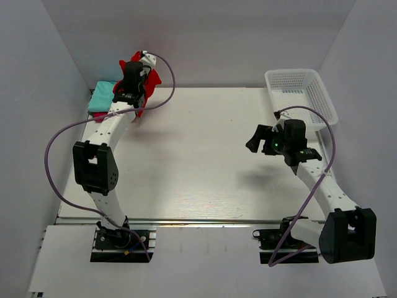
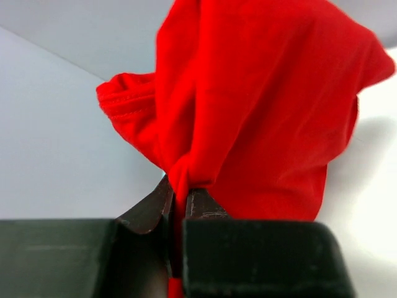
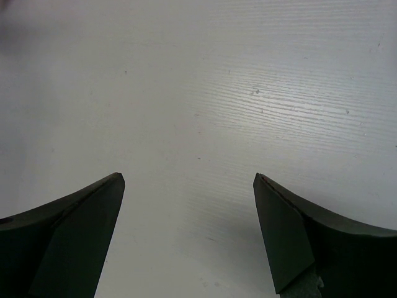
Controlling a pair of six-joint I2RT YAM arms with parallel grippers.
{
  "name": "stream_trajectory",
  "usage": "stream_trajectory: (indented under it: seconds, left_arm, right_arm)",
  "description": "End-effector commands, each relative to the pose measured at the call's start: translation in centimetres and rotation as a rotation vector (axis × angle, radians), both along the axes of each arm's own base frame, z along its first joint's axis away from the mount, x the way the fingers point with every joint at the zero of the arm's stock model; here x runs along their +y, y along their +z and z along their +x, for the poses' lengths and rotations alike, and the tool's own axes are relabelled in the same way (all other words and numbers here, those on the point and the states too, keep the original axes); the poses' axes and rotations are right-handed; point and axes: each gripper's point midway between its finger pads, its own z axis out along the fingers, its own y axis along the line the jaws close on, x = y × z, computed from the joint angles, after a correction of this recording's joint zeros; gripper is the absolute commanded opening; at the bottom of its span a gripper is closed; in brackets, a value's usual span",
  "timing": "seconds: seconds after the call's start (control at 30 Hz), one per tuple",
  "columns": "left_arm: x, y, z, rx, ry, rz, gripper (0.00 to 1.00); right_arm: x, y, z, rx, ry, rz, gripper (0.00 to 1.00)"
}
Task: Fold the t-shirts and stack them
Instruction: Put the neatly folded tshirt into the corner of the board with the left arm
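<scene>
The bright red t-shirt hangs bunched at the far left corner, lifted off the table. My left gripper is shut on a gathered fold of it. In the left wrist view the red t-shirt fills the middle of the frame, and the left gripper pinches a twisted strip of it. A folded mint t-shirt lies flat by the left wall, with a thin pink-red edge showing under it. My right gripper hovers open over the right half of the table. Between the fingers of the right gripper is only bare tabletop.
A white mesh basket stands at the back right corner, just behind the right arm. White walls close in the table on the left, back and right. A purple cable loops from each arm.
</scene>
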Motion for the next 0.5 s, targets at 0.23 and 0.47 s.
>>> stream_trajectory:
  seconds: [0.23, 0.47]
  left_arm:
    - [5.6, 2.4, 4.4, -0.063, 0.085, 0.009, 0.00]
    - [9.0, -0.7, 6.7, -0.035, 0.146, -0.013, 0.00]
  right_arm:
    - [0.6, 1.2, 2.0, -0.001, 0.011, 0.020, 0.90]
    - [1.2, 0.6, 3.4, 0.030, 0.013, 0.035, 0.90]
